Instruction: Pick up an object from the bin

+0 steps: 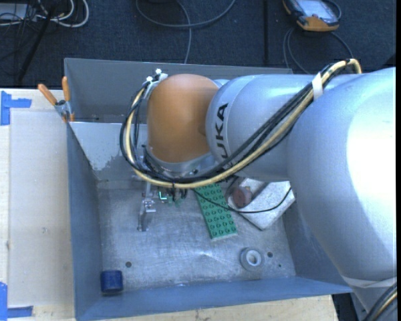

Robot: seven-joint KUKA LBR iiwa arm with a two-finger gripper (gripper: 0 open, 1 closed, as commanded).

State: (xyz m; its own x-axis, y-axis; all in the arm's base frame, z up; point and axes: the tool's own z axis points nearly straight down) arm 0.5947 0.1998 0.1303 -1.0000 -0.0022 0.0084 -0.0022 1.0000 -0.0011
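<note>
Green studded plate [217, 212] beside white card [273, 202]; arm [274, 122] lettering reads "UKA".

Green studded plate [218, 212], blue block [111, 281]

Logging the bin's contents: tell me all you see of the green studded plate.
The green studded plate is flat, rectangular, plastic by its look, rows of round studs facing up. It lies on the bin floor near the middle, turned diagonally. Its upper end is hidden under the arm's cables; its right edge looks to meet a white flat piece.
</note>
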